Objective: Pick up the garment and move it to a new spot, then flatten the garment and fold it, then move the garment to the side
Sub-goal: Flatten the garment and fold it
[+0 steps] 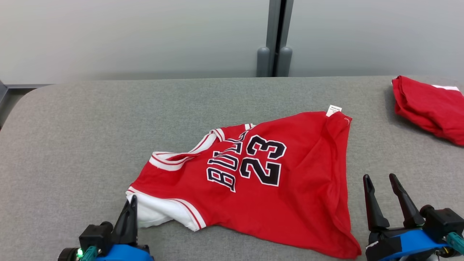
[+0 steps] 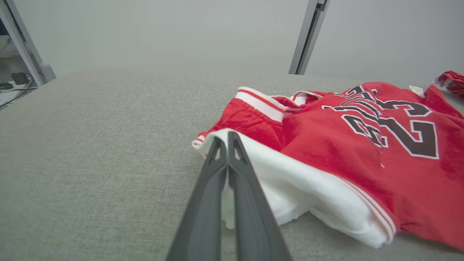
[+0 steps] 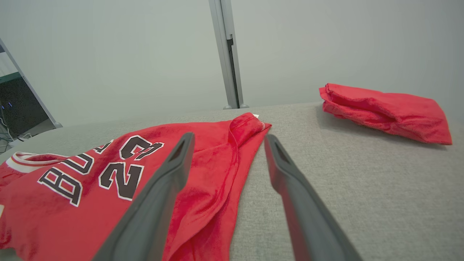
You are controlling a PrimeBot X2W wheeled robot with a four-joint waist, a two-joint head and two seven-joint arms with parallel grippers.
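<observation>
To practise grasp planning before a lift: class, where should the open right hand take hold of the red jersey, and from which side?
Probably the jersey at its near hem corner, approached low from the robot's right. That corner lies flat on the table beside the right hand, and opposite the white-trimmed edge the left hand is shut on, so the cloth should lift spread.

- The left gripper (image 1: pixel 133 198) sits low on the robot's left, its two dark fingers pressed tight into a single blade pointing forward.
- From its own wrist camera, the left gripper (image 2: pixel 228 134) has a sliver of the garment (image 2: pixel 326 145), its white edge, pinched between the fingers.
- The right gripper (image 1: pixel 380 177) sits low on the robot's right, fingers spread in a wide V with nothing between them.
- The left wrist (image 1: pixel 119 252) and right wrist (image 1: pixel 413 241) are both blue-cased, and the left one shows a green light (image 1: pixel 79 252).
</observation>
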